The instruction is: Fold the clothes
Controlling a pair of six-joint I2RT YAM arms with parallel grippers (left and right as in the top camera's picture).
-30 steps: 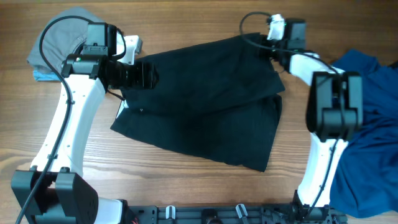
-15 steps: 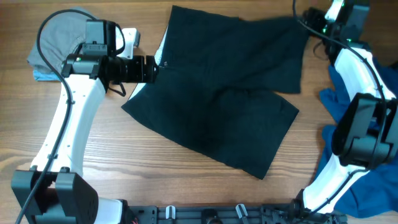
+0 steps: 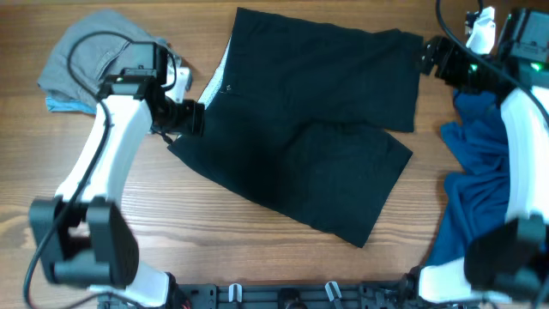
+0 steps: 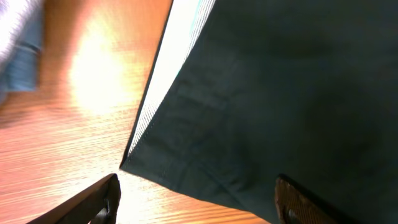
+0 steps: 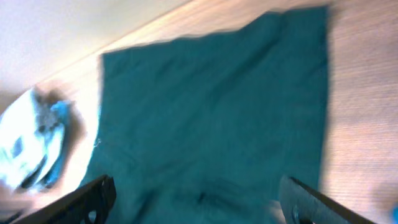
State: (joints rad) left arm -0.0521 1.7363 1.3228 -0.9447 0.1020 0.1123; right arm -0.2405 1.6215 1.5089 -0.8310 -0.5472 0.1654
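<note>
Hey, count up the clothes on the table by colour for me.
black shorts: 1
gray garment: 1
blue garment: 1
Total: 3. The light blue scrap under the gray garment is left out, because I cannot tell whether it is a separate piece.

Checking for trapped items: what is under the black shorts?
The black shorts lie spread on the wooden table, white lining peeking at their left edge. Whatever might sit beneath the fabric is covered.

Right of the black shorts (image 3: 317, 129), a blue garment (image 3: 476, 154) runs off the overhead frame's edge and partly behind the right arm (image 3: 523, 129); both wrist views crop the shorts, the right one blurred, and cut off the left gripper's fingers (image 4: 102, 199) and the right gripper's fingers (image 5: 93, 196).
</note>
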